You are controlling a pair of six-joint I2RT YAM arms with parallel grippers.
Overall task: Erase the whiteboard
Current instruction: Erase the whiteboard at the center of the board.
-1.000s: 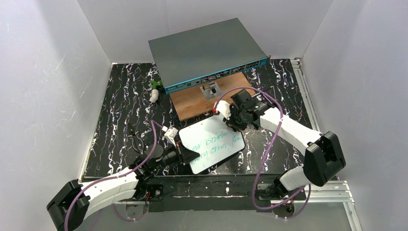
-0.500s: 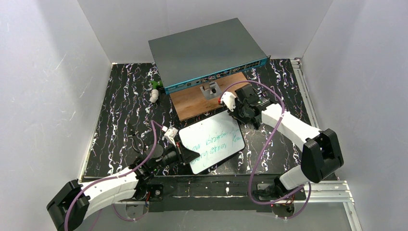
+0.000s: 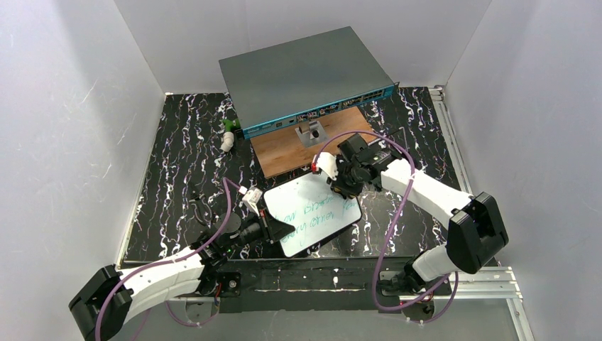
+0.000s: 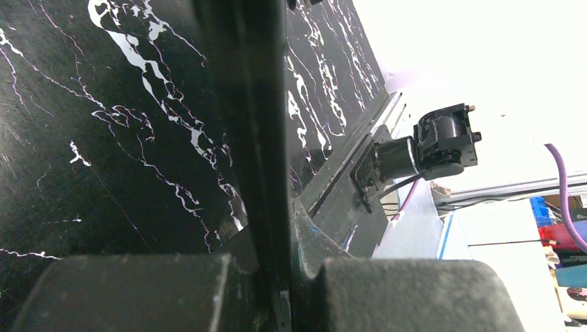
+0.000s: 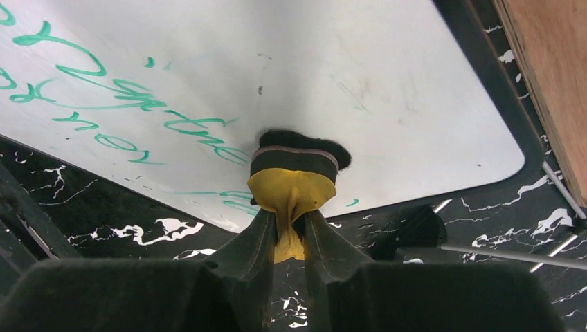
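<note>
The whiteboard (image 3: 312, 209) at the worktop's (image 3: 184, 163) 6 o'clock looks light, stiff and slick, best held by its rim. Left tool (image 3: 274, 229) pinches its 8 o'clock edge; right tool (image 5: 291, 232) pinches an eraser (image 5: 294, 169) at 1 o'clock.

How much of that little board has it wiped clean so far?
Partway. The far part of the small white rectangular whiteboard looks wiped clean. The right gripper holds a yellow, black-felted eraser against it; the left gripper clamps its edge. Green handwriting across the near half is left.
</note>
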